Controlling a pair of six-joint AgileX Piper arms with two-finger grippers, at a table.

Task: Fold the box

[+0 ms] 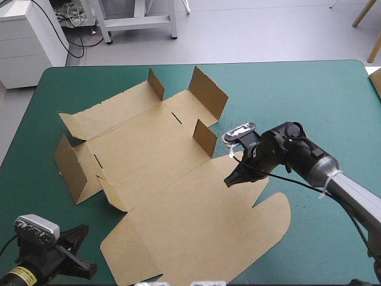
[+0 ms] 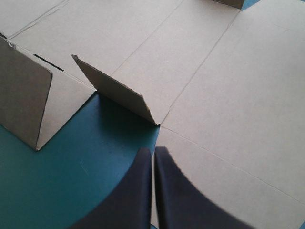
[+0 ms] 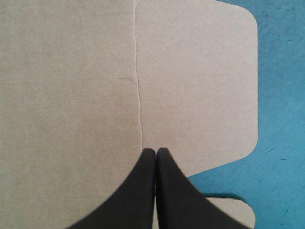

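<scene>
The brown box lies as a cut sheet across the teal-green table, its big lid panel flat toward the near edge and several side flaps standing up. My right gripper is shut and points down at the sheet's right side. In the right wrist view its tips sit on a crease beside a rounded tab. My left gripper is at the near left corner, off the sheet. Its shut tips aim at the foot of a raised flap, with a taller raised wall beside it.
Bare teal-green cover runs along the right and far sides of the table. A strip of cover also shows between the left gripper and the box's raised flaps.
</scene>
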